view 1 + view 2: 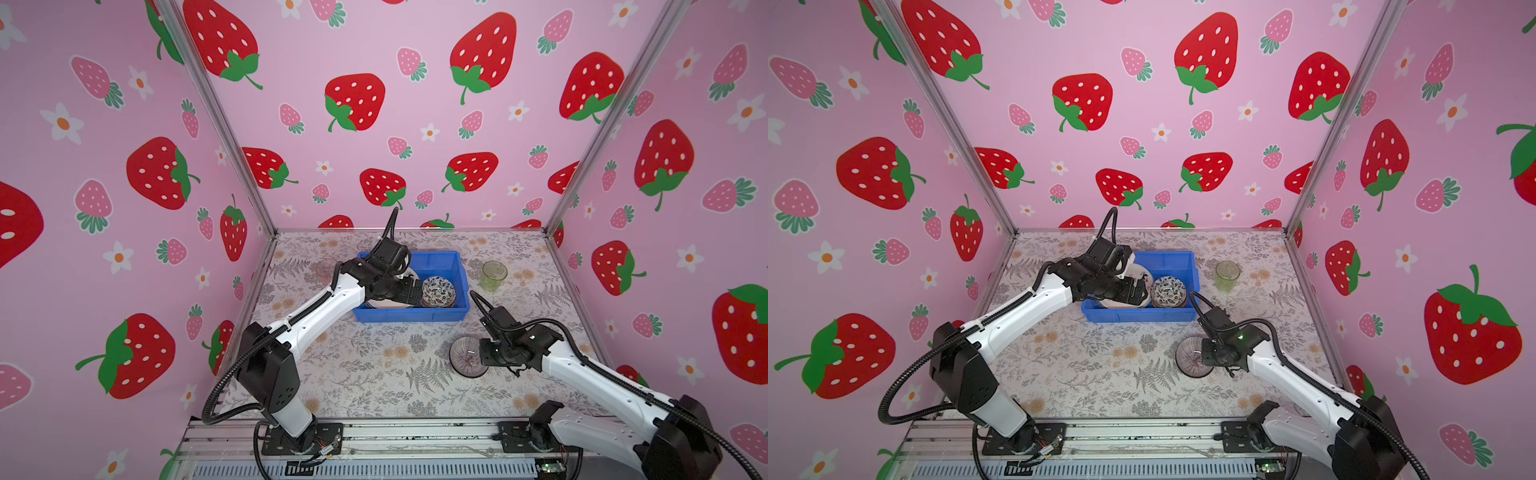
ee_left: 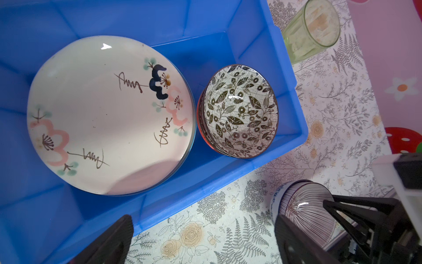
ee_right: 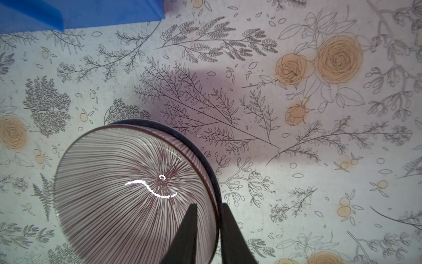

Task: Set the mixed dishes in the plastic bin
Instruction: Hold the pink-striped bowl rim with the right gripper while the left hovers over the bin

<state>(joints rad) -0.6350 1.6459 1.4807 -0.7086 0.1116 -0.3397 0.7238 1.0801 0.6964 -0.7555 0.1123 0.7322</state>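
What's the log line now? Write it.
left gripper: open above bin | right gripper: slightly open around purple bowl's rim | green cup: outside bin

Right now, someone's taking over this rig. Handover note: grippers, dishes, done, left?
Left gripper: open, empty, above the blue plastic bin, over the cream floral plate.
Right gripper: slightly open, fingers astride the rim of the purple striped bowl, which is tilted near the bin's front right corner. A blue-white bowl seems nested under it.
Done, in the bin: cream floral plate, with another plate's edge showing beneath; black-white leaf bowl nested in the orange bowl.
Left: the striped bowl pair, the green glass cup right of the bin, the pink glass cup left of it.
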